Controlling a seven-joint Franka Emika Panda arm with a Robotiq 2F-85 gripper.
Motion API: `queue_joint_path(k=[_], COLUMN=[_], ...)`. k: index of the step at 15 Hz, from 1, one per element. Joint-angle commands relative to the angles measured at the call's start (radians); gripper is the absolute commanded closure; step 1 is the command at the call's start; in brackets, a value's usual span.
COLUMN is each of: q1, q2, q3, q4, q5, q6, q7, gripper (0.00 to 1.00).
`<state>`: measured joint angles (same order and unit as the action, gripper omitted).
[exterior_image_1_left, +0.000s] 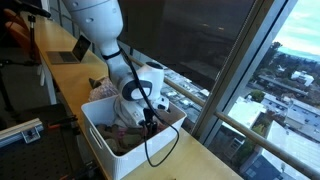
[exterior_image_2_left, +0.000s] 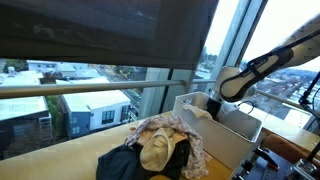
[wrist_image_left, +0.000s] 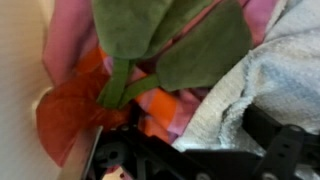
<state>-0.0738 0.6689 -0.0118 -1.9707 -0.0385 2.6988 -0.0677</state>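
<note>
My gripper (exterior_image_1_left: 141, 113) is lowered into a white bin (exterior_image_1_left: 97, 140) on a wooden counter, seen in both exterior views. In the wrist view the gripper (wrist_image_left: 195, 140) stands open just over a heap of laundry. A dark finger (wrist_image_left: 285, 140) shows at the lower right and the other at the lower left. Between them lie the edge of a grey-white towel (wrist_image_left: 250, 70) and an orange and pink cloth (wrist_image_left: 160, 100). A green cloth (wrist_image_left: 170, 35) lies on top further in. Nothing is gripped.
A pile of clothes (exterior_image_2_left: 160, 150), dark, beige and pink, lies on the counter beside the bin (exterior_image_2_left: 228, 125). Large windows (exterior_image_1_left: 270, 70) run along the counter's far side. A laptop (exterior_image_1_left: 70, 50) sits on the counter behind the arm.
</note>
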Motion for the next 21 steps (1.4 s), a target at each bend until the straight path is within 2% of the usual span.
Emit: queue_joint_path(k=[1, 3, 4, 5, 8, 15, 17, 21], q1=[0.007, 0.011, 0.011, 0.008, 0.003, -0.029, -0.032, -0.037], q2=[0.088, 0.107, 0.107, 0.104, 0.082, -0.006, -0.056, -0.235], q3=[-0.009, -0.009, -0.006, -0.002, -0.001, 0.017, 0.025, 0.058], q4=[0.062, 0.066, 0.059, 0.053, 0.034, -0.006, -0.033, -0.114], q5=[-0.002, -0.006, -0.003, -0.001, 0.001, 0.023, 0.031, 0.059], q6=[0.014, 0.014, 0.017, 0.015, 0.011, -0.024, -0.039, -0.073], q7=[-0.001, -0.004, -0.002, -0.005, -0.009, -0.023, -0.022, -0.032], gripper=[0.00, 0.00, 0.25, 0.26, 0.46, 0.99, 1.00, 1.00])
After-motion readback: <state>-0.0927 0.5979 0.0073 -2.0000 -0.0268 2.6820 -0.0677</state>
